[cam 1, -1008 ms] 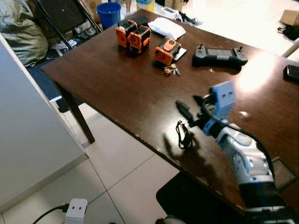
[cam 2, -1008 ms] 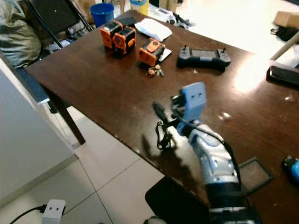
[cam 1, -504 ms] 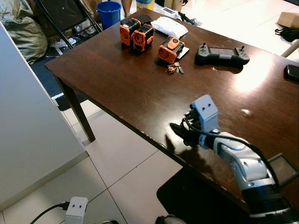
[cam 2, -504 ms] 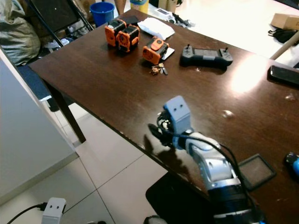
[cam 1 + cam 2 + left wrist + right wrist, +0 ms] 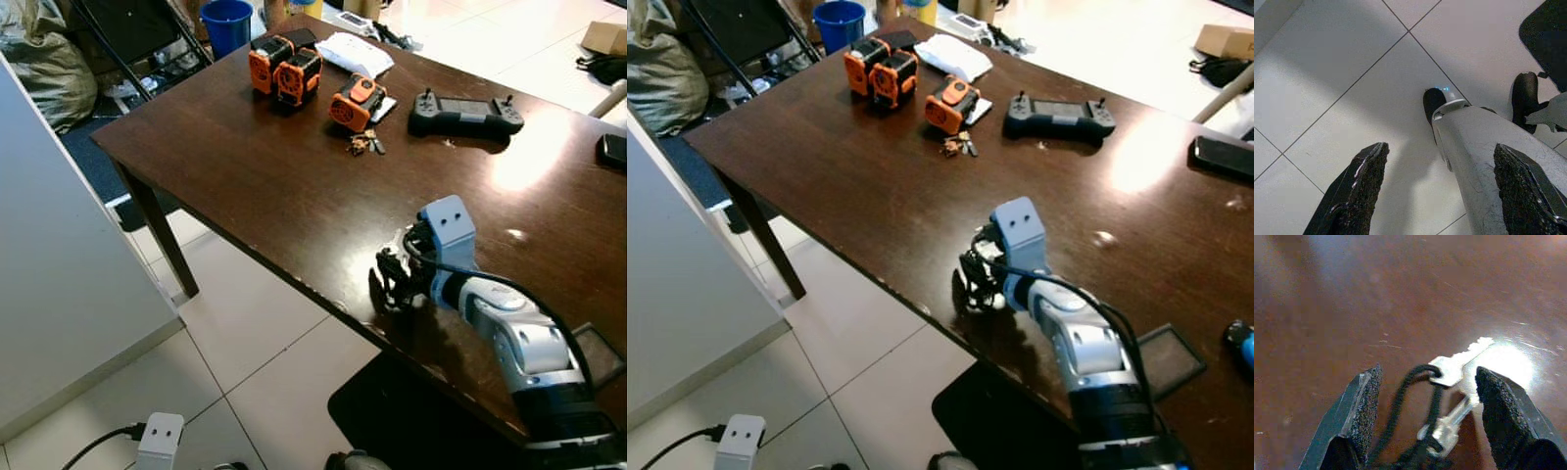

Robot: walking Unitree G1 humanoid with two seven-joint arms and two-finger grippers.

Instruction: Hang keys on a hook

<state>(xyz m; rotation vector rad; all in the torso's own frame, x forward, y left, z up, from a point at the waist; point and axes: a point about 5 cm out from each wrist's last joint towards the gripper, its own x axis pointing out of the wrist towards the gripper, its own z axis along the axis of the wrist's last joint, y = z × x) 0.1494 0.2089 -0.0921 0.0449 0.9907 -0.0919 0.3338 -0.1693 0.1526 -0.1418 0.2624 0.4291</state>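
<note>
A bunch of silver keys (image 5: 1458,368) on a black cord (image 5: 1413,421) lies on the dark wooden table (image 5: 255,186) near its front edge. My right gripper (image 5: 1430,421) is down on them, open, with one black finger (image 5: 1362,416) on each side of the cord and keys. From the head the same gripper (image 5: 389,287) covers most of the bunch. My left gripper (image 5: 1440,196) hangs open over the tiled floor beside my own silver leg (image 5: 1484,156). No hook can be made out.
A second small bunch of keys (image 5: 362,145) lies by several orange battery packs (image 5: 284,70). A black handheld controller (image 5: 462,113), a white cloth (image 5: 355,54) and a phone (image 5: 612,152) lie further back. A white wall (image 5: 59,284) stands at the left; my left gripper's camera mount shows at the lower left.
The right gripper has come down from behind the keys onto them, so its fingers now straddle the bunch. The head camera has shifted a little.
</note>
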